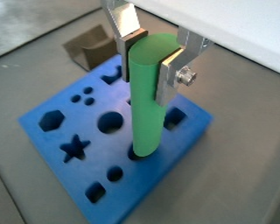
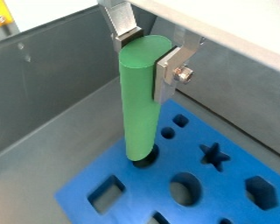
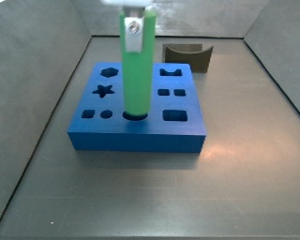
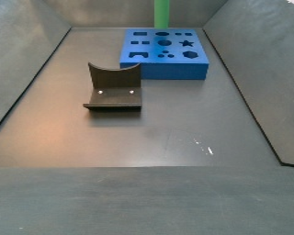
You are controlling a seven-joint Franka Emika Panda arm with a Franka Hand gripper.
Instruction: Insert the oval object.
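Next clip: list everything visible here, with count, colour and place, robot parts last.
Rod: one, bright green, upright, lower end just above a hole near the front edge of the block, top held by the end effector.
Block: one, blue, with shaped holes (star, hexagon, circles, squares), on the bin floor.
Curved block: one, dark grey, on the floor apart from the blue block.
Bin: one, grey, with sloped walls around everything.
End effector: one, silver fingers, above the blue block, shut on the rod's top.
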